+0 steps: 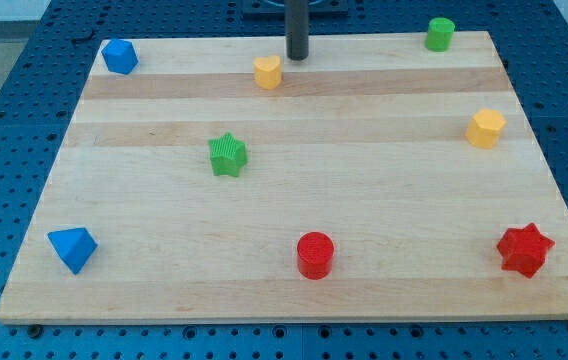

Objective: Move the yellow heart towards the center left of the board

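Pale wooden surface (294, 300), striped grain. Left side: blue plastic block (119, 56) at far corner, blue wedge-like block (72, 248) at near corner. Green star block (228, 155) left of centre. Small yellow heart block (268, 72) sits at far edge, just left of centre, smooth plastic; which way it points and its long axis cannot be told. My tip (296, 57) stands just right of it, slightly farther back; contact unclear. No claw fitted, so its state cannot be told.

blue perforated table (24, 80) — evenly lit
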You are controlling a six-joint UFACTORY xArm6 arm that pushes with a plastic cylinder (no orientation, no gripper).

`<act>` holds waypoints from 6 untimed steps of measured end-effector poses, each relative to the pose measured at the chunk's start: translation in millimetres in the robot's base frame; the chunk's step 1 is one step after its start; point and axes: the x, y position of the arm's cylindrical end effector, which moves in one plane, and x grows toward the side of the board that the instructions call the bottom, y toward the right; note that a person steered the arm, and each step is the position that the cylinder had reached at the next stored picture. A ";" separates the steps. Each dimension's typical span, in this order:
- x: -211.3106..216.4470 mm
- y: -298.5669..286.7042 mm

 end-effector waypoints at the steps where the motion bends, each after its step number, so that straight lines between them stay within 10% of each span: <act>1: 23.5 -5.9; 4: 75.7 -95.3; 6: 39.2 -18.7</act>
